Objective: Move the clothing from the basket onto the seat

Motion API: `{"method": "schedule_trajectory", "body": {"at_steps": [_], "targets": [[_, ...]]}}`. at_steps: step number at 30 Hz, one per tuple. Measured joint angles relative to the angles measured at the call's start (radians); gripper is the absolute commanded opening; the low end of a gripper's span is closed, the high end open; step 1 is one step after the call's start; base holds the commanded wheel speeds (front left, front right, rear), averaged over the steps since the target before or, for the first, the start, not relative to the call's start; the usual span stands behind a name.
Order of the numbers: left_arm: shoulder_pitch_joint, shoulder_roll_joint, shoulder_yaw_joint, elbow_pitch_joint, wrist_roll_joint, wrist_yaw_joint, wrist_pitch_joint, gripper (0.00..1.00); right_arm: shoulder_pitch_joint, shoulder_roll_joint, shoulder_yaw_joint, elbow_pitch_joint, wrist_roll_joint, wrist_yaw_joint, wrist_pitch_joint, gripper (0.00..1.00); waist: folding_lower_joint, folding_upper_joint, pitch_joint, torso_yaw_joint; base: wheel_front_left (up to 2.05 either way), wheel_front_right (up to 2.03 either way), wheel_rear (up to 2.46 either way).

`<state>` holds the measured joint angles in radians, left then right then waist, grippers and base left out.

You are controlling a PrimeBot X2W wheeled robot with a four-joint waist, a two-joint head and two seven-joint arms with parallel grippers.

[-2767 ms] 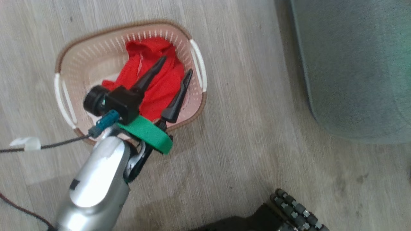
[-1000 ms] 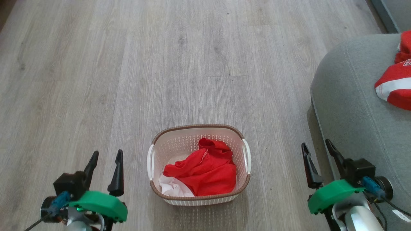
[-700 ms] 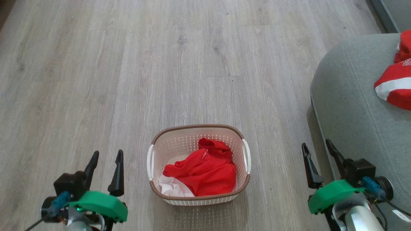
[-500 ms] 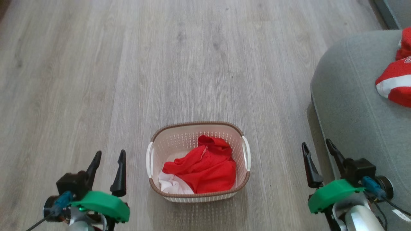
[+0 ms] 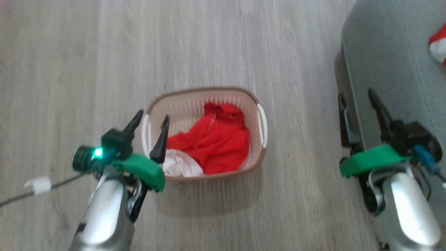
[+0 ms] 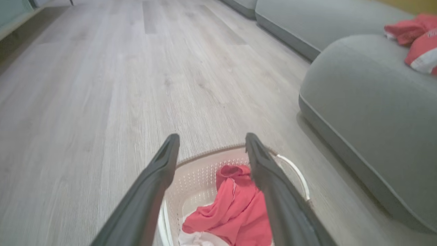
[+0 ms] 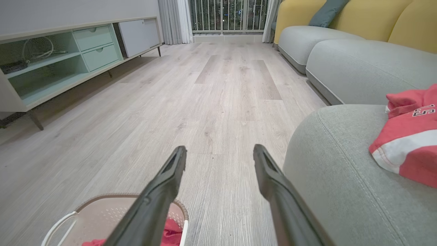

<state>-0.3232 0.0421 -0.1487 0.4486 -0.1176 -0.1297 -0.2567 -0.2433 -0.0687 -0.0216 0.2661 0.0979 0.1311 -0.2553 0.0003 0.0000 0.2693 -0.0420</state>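
Note:
The cream basket (image 5: pixel 256 146) with its brown rim stands on the floor, holding crumpled red clothing (image 5: pixel 212 139) over a white piece (image 5: pixel 179 165). My left gripper (image 5: pixel 152 116) hovers open above the basket's left handle, empty; its wrist view looks between the spread fingers at the red clothing (image 6: pixel 235 208) in the basket (image 6: pixel 201 172). My right gripper (image 5: pixel 356 96) is open and empty, right of the basket, at the edge of the grey seat (image 5: pixel 393 55). Another red-and-white garment (image 5: pixel 439 47) lies on the seat (image 7: pixel 344 177), seen as clothing (image 7: pixel 406 136) in the right wrist view.
Pale wood floor (image 5: pixel 216 45) surrounds the basket. A cable with a white tag (image 5: pixel 36 184) trails from my left arm. In the right wrist view a pale green cabinet (image 7: pixel 51 65) lines the left wall and a grey and yellow sofa (image 7: pixel 344 44) runs along the right.
The head camera has tilted down, so the whole picture shifted. My left gripper has swung right and forward from beside the basket to over its left handle. The right gripper stays open by the seat.

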Motion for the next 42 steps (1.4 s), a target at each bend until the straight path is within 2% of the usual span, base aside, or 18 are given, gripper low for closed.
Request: {"method": "schedule_trajectory", "body": {"at_steps": [9, 18, 21, 24, 30, 36, 42], "targets": [[-0.332, -0.001, -0.084, 0.305, 0.114, 0.024, 0.021, 1.0, -0.186, 0.0, 0.01, -0.103, 0.019, 0.0, 0.0, 1.0, 0.0001, 0.0, 0.232, -0.066, 0.0, 0.0, 0.0], [-0.639, -0.001, -0.141, 0.591, 0.19, 0.073, 0.203, 1.0, -0.302, 0.002, 0.029, -0.159, 0.056, 0.0, 0.0, 1.0, 0.0, -0.0001, 0.492, -0.143, 0.0, 0.0, 0.0], [-0.699, -0.001, -0.142, 0.649, 0.191, 0.088, 0.222, 1.0, -0.303, 0.005, 0.043, -0.159, 0.064, 0.0, 0.0, 1.0, 0.0, -0.0001, 0.549, -0.163, 0.0, 0.0, 0.0], [-0.745, 0.001, -0.142, 0.702, 0.191, 0.115, 0.242, 1.0, -0.305, 0.007, 0.054, -0.165, 0.097, 0.0, 0.0, 1.0, -0.0001, -0.0001, 0.588, -0.186, 0.0, 0.0, 0.0], [-0.792, 0.028, -0.14, 0.773, 0.19, 0.133, 0.279, 1.0, -0.313, 0.008, 0.057, -0.184, 0.131, 0.0, 0.0, 1.0, -0.0002, -0.0001, 0.631, -0.225, 0.0, 0.0, 0.0], [-0.838, 0.075, -0.142, 0.804, 0.19, 0.145, 0.288, 1.0, -0.318, 0.008, 0.069, -0.194, 0.168, 0.0, 0.0, 1.0, -0.0003, -0.0001, 0.675, -0.26, 0.0, 0.0, 0.0], [-0.851, 0.083, -0.141, 0.828, 0.184, 0.142, 0.309, 1.0, -0.317, 0.009, 0.081, -0.194, 0.194, 0.0, 0.0, 1.0, -0.0003, -0.0001, 0.709, -0.285, 0.0, 0.0, 0.0]]}}
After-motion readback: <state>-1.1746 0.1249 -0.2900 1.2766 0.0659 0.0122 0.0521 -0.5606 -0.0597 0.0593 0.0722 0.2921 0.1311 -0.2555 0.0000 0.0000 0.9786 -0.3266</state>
